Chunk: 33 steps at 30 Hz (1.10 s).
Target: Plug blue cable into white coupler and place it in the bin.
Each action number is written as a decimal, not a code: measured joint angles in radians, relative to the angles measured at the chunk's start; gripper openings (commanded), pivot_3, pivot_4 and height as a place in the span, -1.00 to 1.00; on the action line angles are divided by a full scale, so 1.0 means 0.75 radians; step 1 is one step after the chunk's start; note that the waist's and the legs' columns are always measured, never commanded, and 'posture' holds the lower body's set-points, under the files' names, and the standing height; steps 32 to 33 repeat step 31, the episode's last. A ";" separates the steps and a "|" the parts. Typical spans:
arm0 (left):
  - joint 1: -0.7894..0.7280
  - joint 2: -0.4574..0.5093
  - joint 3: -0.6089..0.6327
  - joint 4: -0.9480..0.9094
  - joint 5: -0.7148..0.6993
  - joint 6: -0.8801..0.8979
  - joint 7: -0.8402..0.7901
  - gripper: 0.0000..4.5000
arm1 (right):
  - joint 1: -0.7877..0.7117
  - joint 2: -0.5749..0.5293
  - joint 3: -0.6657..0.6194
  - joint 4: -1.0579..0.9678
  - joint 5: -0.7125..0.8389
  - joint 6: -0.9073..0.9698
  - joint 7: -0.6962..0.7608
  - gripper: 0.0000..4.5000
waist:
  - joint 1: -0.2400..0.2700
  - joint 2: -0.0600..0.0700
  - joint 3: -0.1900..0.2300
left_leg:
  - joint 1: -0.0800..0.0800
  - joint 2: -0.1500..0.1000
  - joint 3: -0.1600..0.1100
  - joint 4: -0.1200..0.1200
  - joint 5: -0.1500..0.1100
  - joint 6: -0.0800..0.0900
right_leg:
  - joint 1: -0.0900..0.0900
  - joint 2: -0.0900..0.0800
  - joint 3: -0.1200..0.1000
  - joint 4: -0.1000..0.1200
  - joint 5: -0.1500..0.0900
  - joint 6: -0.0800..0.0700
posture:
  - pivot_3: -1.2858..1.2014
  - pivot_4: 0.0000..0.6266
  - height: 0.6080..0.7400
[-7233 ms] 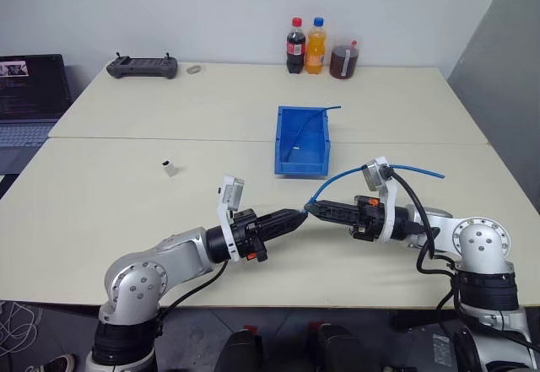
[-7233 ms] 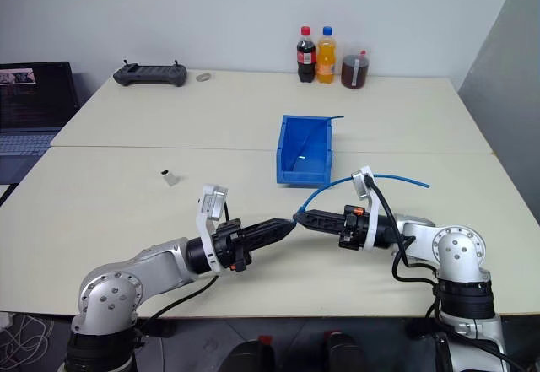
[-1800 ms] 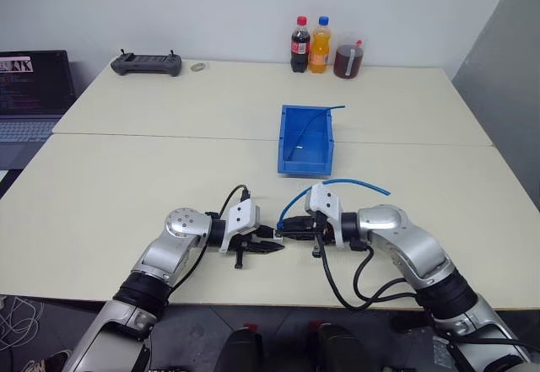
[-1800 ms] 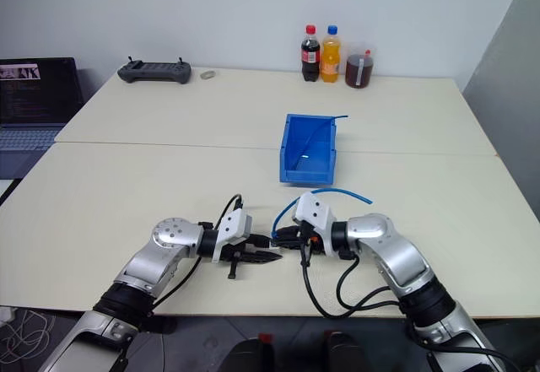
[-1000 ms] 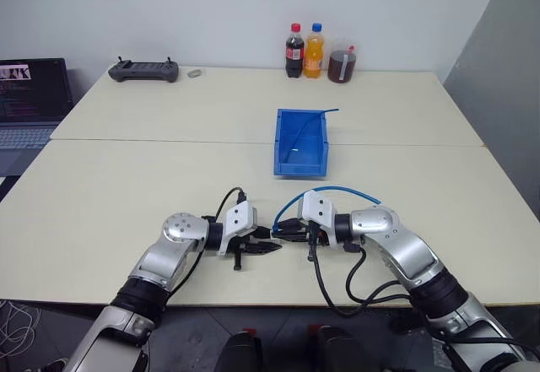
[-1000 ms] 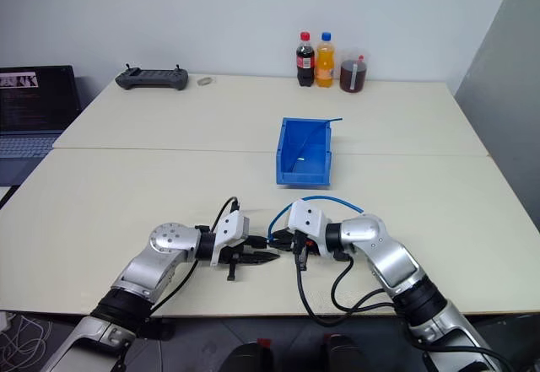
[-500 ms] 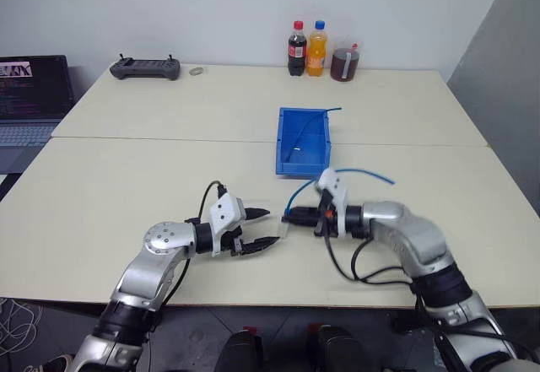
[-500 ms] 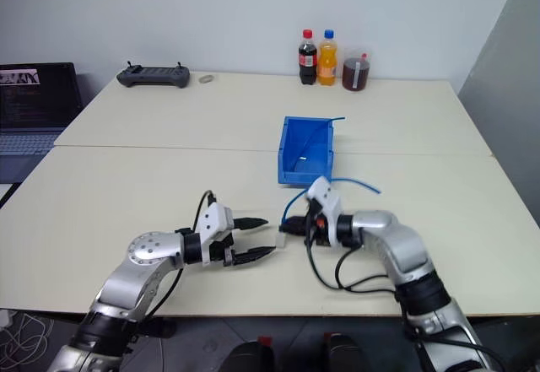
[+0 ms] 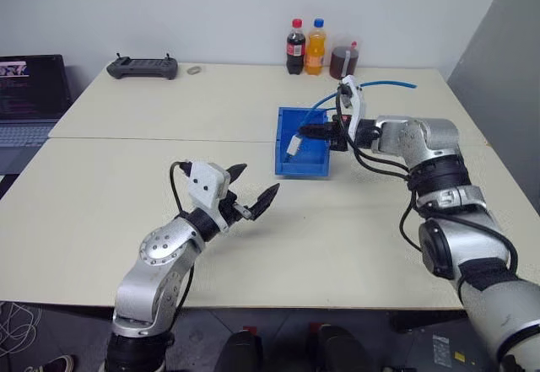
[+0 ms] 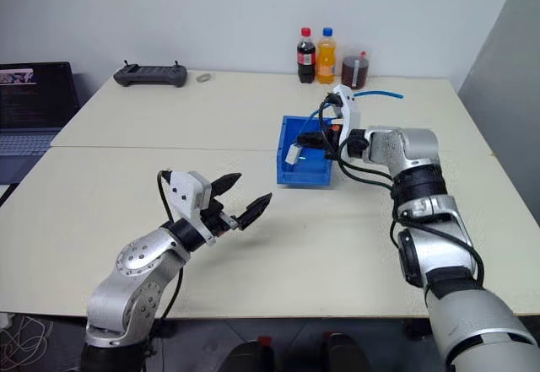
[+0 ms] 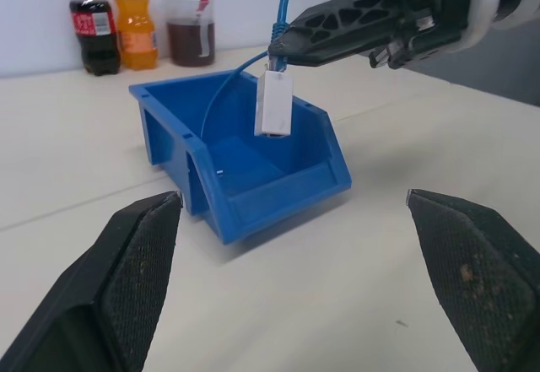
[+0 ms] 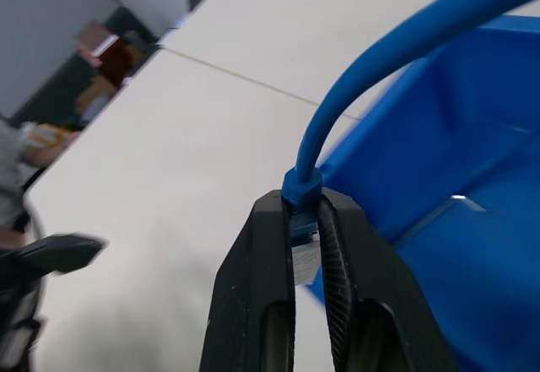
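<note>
Right gripper (image 9: 314, 132) pinched blue cable (image 11: 287, 1) above bin (image 9: 301, 165), white coupler (image 11: 272, 102) dangling plugged; left gripper (image 9: 251, 188) spread wide, short of bin.

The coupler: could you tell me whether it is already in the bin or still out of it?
Out. The coupler hangs from the cable plug held by the right gripper, above the bin, not resting inside.

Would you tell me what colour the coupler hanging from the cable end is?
The coupler is white, clearest in the left wrist view.
</note>
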 measured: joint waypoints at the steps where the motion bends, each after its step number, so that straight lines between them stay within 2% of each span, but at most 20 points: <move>1: 0.006 -0.009 -0.004 -0.003 0.005 0.001 0.014 0.99 | -0.025 0.003 0.001 0.070 -0.021 -0.034 -0.001 -0.92 | 0.000 0.000 0.000 | 0.000 0.000 0.000 0.000 0.000 0.000 | 0.000 0.000 0.000 0.000 0.000 0.000 | 0.03 -0.52 1.00; 3: 0.015 -0.022 -0.014 -0.009 0.014 0.001 0.041 1.00 | -0.081 0.015 -0.005 0.214 -0.064 -0.115 -0.009 -0.62 | 0.000 0.000 0.000 | 0.000 0.000 0.001 0.000 0.000 0.000 | 0.000 0.000 0.001 0.000 0.000 0.000 | 0.03 -0.52 1.00; 7: 0.014 -0.035 -0.035 -0.024 0.017 0.001 0.072 1.00 | -0.150 0.039 -0.018 0.367 -0.123 -0.220 -0.010 -0.23 | 0.000 0.000 0.000 | 0.000 0.000 0.001 0.000 0.000 0.000 | 0.000 0.000 0.000 0.000 0.000 0.000 | 0.03 -0.52 1.00; 13: 0.014 -0.033 -0.035 -0.024 0.014 0.001 0.083 1.00 | -0.191 0.058 -0.034 0.425 -0.182 -0.296 -0.005 0.31 | 0.000 0.001 0.000 | 0.000 0.000 0.000 0.000 0.000 0.000 | 0.000 0.000 0.000 0.000 0.000 0.000 | 0.03 -0.52 1.00; 19: 0.003 -0.030 -0.035 -0.024 0.011 0.016 0.085 1.00 | -0.195 0.042 -0.059 0.436 -0.210 -0.309 0.003 0.99 | 0.001 0.001 0.000 | 0.000 0.000 0.000 0.000 0.000 0.000 | 0.000 0.000 0.000 0.000 0.000 0.000 | 0.03 -0.52 1.00; 22: -0.006 -0.027 -0.035 -0.024 0.011 0.039 0.090 1.00 | -0.189 0.014 -0.055 0.414 -0.244 -0.317 0.011 1.00 | 0.000 0.001 0.000 | 0.000 0.000 0.000 0.000 0.000 0.000 | 0.000 0.000 0.000 0.000 0.000 0.000 | 0.03 -0.52 1.00; 25: -0.005 -0.028 -0.031 -0.022 0.012 0.072 0.122 1.00 | -0.120 -0.025 -0.051 0.273 -0.251 -0.320 0.034 1.00 | 0.001 0.001 0.000 | 0.000 0.000 0.000 0.000 0.000 0.000 | 0.000 0.000 0.000 0.000 0.000 0.000 | 0.03 -0.52 1.00; 26: 0.004 -0.035 -0.025 -0.025 0.012 0.086 0.148 1.00 | 0.074 -0.056 -0.043 -0.077 -0.250 -0.348 0.026 1.00 | 0.005 -0.001 -0.001 | -0.001 0.001 -0.002 -0.001 0.000 0.000 | 0.001 0.000 -0.002 -0.001 0.000 0.000 | 0.03 -0.52 1.00; 28: 0.046 -0.034 0.013 -0.027 0.013 0.092 0.174 1.00 | 0.277 -0.062 -0.034 -0.396 -0.250 -0.380 0.005 1.00 | 0.006 -0.001 -0.001 | -0.002 0.001 -0.003 -0.001 -0.001 -0.002 | 0.001 0.000 -0.002 -0.001 -0.001 0.001 | 0.03 -0.52 1.00; 31: 0.112 -0.049 0.087 -0.026 0.015 0.113 0.245 1.00 | 0.753 -0.038 -0.013 -0.981 -0.286 -0.374 -0.151 1.00 | 0.006 0.003 0.001 | -0.006 0.001 -0.003 -0.001 -0.001 -0.003 | -0.004 0.000 -0.002 0.000 -0.001 0.001 | 0.03 -0.52 1.00; 33: 0.112 -0.049 0.087 -0.026 0.015 0.113 0.245 1.00 | 0.753 -0.038 -0.013 -0.981 -0.286 -0.374 -0.151 1.00 | 0.006 0.003 0.001 | -0.006 0.001 -0.003 -0.001 -0.001 -0.003 | -0.004 0.000 -0.002 0.000 -0.001 0.001 | 0.03 -0.52 1.00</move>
